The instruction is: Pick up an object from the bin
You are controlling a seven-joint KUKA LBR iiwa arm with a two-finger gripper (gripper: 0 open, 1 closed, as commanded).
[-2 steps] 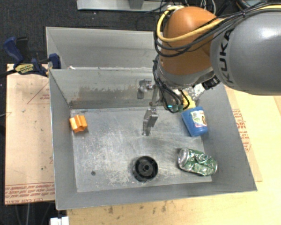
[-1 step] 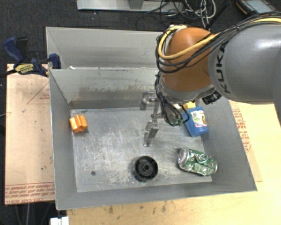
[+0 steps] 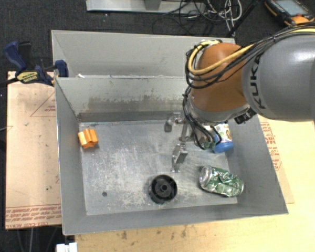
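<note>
My gripper [image 3: 174,146] hangs over the bare middle of the bin floor, open, with nothing between its fingers. A black round ribbed disc [image 3: 163,188] lies just in front of it, near the bin's front wall. To the right of the disc lies a crushed green and silver can [image 3: 221,181]. A blue and white packet [image 3: 222,140] lies right of the gripper, partly hidden under the arm's orange cover. A small orange block [image 3: 87,138] rests far off at the left wall.
The arm with its orange cover and cables reaches in from the right and hides the bin's right rear part. The bin's sloping walls close in on all sides.
</note>
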